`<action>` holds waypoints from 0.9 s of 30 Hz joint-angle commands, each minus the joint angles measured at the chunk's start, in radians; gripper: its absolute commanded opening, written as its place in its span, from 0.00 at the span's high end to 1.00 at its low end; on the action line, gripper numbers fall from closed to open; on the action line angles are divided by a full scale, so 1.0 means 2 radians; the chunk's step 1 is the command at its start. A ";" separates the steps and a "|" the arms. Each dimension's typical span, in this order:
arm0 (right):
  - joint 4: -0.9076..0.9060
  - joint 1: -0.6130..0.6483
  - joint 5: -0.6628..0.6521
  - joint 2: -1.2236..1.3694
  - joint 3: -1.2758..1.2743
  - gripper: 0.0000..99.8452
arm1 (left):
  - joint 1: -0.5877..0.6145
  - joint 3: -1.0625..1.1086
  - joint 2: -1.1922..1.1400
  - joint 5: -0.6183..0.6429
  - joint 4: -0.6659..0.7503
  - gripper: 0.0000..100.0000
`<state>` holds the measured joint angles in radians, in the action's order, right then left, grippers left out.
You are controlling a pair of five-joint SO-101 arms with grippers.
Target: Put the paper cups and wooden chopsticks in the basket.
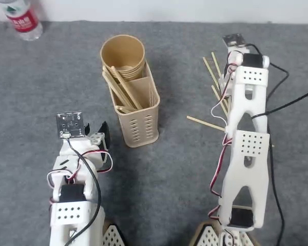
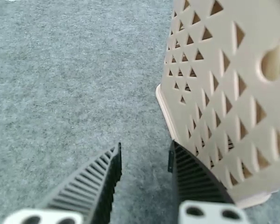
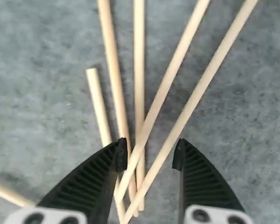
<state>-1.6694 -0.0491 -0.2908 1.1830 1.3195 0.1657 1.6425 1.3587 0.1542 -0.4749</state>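
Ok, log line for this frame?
left arm: jaws open beside basket | right arm: jaws open over loose chopsticks | cups: stacked in basket | task: unfinished

Camera placement
The table (image 1: 31, 102) is overlooked from above; the basket (image 2: 224, 84), and chopsticks (image 3: 139, 70) at its three o'clock, are framed closely from left and right wrists.

1 basket (image 1: 141, 125), 1 cup stack (image 1: 122, 51), 1 bottle (image 1: 21, 18), at least 6 loose chopsticks (image 3: 139, 70).

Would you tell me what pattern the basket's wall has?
The basket has rows of triangular holes, clearest in the left wrist view.
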 commanded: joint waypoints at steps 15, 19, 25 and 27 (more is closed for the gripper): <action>0.015 -0.013 -0.022 0.026 0.002 0.83 | -0.003 -0.006 0.005 -0.006 0.000 0.83; 0.015 -0.013 -0.051 0.025 0.002 0.93 | -0.003 -0.006 0.005 -0.006 0.000 0.83; 0.015 -0.013 -0.081 0.024 0.003 0.99 | -0.003 -0.006 0.005 -0.006 0.000 0.83; 0.015 -0.013 -0.081 0.024 0.003 0.99 | -0.004 -0.006 0.005 -0.006 0.000 0.83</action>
<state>-1.6402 -0.0783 -0.4319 1.2398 1.3119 0.1657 1.6425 1.3587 0.1542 -0.4749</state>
